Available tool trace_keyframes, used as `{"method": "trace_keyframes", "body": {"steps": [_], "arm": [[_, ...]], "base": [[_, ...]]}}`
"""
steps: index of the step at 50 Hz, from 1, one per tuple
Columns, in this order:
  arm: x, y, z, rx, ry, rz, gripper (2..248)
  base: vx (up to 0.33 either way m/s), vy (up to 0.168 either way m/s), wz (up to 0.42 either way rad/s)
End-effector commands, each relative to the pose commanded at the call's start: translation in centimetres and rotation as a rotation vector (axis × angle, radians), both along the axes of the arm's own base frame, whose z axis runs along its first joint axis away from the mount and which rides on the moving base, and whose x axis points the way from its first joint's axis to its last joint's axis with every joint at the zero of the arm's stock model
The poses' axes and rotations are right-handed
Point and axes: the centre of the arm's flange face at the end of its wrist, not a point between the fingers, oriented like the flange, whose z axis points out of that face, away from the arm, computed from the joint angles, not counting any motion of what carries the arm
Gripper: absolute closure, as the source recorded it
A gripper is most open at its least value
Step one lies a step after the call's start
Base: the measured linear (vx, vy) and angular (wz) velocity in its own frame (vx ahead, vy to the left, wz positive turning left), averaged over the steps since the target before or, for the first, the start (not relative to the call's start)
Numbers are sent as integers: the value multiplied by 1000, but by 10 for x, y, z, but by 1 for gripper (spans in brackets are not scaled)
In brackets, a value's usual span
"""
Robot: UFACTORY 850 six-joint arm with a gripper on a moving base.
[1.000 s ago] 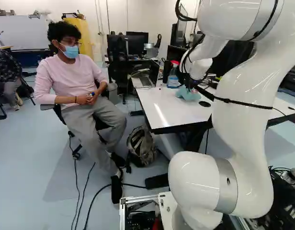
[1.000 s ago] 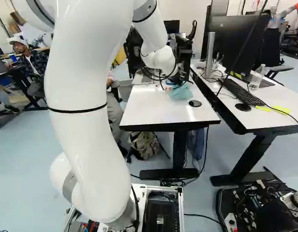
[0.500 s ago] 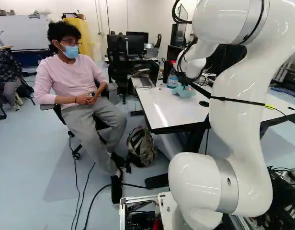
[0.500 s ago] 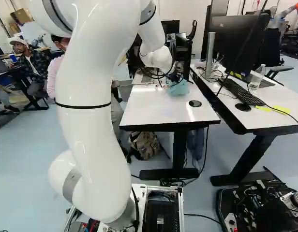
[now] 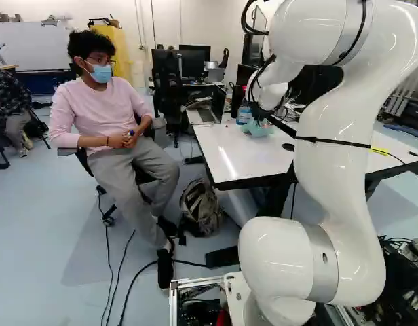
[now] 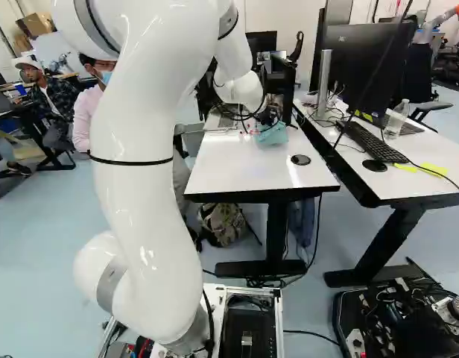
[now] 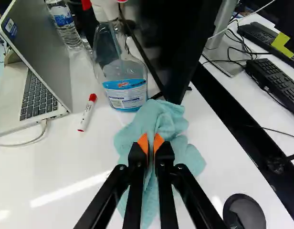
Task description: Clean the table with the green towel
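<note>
- A white table (image 6: 244, 168) is filling the middle of the right base view, its glossy top catching a streak of light; in the left base view it is reaching in right of centre, partly hidden behind the arm.
- A second table (image 6: 397, 186) is standing beside it at the right of the right base view, holding a black keyboard (image 6: 375, 142).
- A backpack (image 5: 201, 207) is resting on the floor near the middle of the left base view, and a yellow cabinet (image 5: 119, 51) is standing toward its upper left.
- In the wrist view, a spray bottle (image 7: 123, 81) is standing upright ahead of the gripper (image 6: 270, 118), with a dark monitor (image 7: 171, 47) rising beside it; a red-capped marker (image 7: 87, 112) is lying between the bottle and an open laptop (image 7: 37, 95).
- A round black disc (image 7: 244, 212) is sitting near the towel, on the side facing the second table.
- The green towel (image 7: 163, 119) is lying bunched on the white table, spreading under and around the fingertips, just beside the spray bottle; whether the two are touching, I cannot tell.
- The gripper (image 7: 151, 143) is grasping the towel: its two fingers are standing close together, orange pads (image 7: 142, 143) pinching a raised fold from both sides.
</note>
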Motion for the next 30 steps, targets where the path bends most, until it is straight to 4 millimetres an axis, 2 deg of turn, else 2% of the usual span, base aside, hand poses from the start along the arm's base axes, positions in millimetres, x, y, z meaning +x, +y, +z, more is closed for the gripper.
{"method": "trace_keyframes", "body": {"steps": [14,30], "arm": [[0,0,-1,0,1,0,216],[4,-1,-17,5,15,0,216]], "base": [[0,0,0],[0,0,0]]}}
